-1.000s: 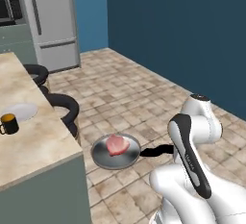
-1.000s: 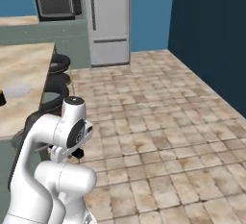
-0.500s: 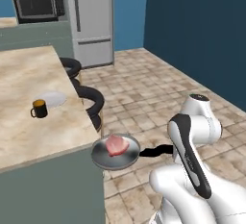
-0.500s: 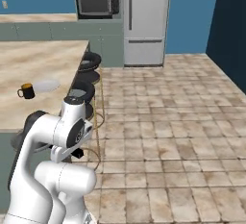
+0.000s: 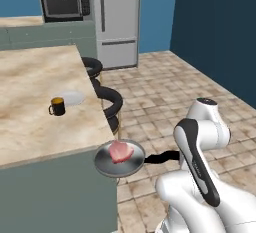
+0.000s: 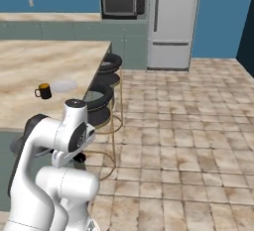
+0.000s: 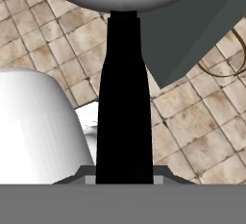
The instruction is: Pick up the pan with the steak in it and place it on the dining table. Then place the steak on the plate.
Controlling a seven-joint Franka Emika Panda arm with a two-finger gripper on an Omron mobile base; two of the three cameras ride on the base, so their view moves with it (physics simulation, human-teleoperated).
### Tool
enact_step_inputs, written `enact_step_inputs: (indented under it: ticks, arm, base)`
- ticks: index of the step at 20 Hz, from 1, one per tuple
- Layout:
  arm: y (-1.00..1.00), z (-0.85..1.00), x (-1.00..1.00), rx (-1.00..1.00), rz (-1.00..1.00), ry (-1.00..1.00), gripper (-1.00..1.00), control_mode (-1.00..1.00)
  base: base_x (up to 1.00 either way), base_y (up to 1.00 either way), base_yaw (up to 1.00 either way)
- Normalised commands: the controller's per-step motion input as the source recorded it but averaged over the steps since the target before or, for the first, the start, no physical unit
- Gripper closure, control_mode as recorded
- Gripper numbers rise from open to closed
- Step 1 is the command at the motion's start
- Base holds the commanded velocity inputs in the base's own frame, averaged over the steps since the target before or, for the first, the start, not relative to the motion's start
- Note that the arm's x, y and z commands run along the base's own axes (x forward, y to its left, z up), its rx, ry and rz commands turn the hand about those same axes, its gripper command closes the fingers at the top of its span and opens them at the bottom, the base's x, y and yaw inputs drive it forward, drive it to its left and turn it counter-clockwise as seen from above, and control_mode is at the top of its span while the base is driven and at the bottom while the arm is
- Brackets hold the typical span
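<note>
Grey metal, the pan [image 5: 119, 159] is riding in the air with the steak [image 5: 121, 151] lying pink in its middle, just off the near corner of the dining table [image 5: 30, 112]. The gripper [image 7: 124, 177] is clamped nearly shut on the black handle [image 7: 124, 103], rim level. The whole room has swung round since a second ago, so the base is driving and the marbled top is coming alongside. The plate [image 5: 71, 98] is waiting beside the cup [image 5: 57, 106]. Carrying seems still under way; I'd say setting down comes later.

Grey pan [image 5: 116, 163], pinkish steak [image 5: 120, 151], seemingly white plate [image 5: 72, 98], beige-veined dining table [image 5: 30, 102].
</note>
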Motion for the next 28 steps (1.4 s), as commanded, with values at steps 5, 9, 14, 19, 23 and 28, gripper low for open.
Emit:
enact_step_inputs:
  ticks: [5, 9, 14, 19, 23, 28]
  arm:
    - [0.00, 0.00, 0.00, 0.00, 0.00, 0.00, 1.00, 1.00]
    - [0.00, 0.00, 0.00, 0.00, 0.00, 0.00, 1.00, 1.00]
    - [0.00, 0.00, 0.00, 0.00, 0.00, 0.00, 1.00, 1.00]
    - [0.00, 0.00, 0.00, 0.00, 0.00, 0.00, 1.00, 1.00]
    - [0.00, 0.00, 0.00, 0.00, 0.00, 0.00, 1.00, 1.00]
    - [0.00, 0.00, 0.00, 0.00, 0.00, 0.00, 1.00, 1.00]
  base:
    - [0.06, -0.53, 0.02]
    - [0.13, -0.92, 0.04]
    - [0.16, -0.92, 0.05]
    - [0.20, -0.86, 0.05]
    - [0.68, -0.44, 0.00]
    - [1.00, -0.34, 0.00]
